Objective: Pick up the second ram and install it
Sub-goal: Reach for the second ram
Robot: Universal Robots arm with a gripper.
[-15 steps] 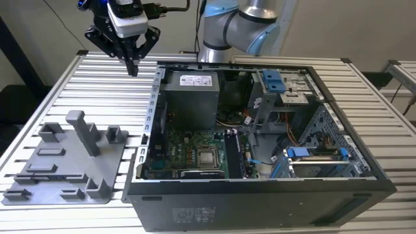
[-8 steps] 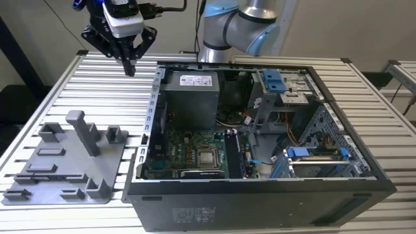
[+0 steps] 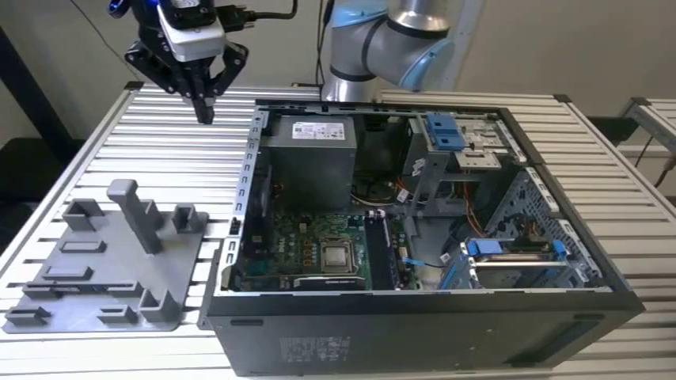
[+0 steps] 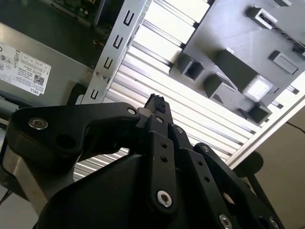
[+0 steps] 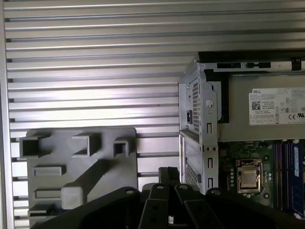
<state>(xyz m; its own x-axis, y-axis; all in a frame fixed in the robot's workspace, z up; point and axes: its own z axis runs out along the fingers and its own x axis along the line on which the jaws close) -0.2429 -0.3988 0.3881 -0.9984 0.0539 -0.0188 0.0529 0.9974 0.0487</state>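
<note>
Above the ribbed metal desk (image 3: 190, 158), beside the open dark case (image 3: 423, 317), your slim black fingers (image 3: 203, 107) are pinched tip to tip, gripping nothing, apart from the grey moulded tray (image 3: 106, 269).

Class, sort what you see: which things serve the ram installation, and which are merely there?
For the job: gripper, shut, above the table; motherboard; grey tray.
Merely there: power supply; drive cage; slatted table.
</note>
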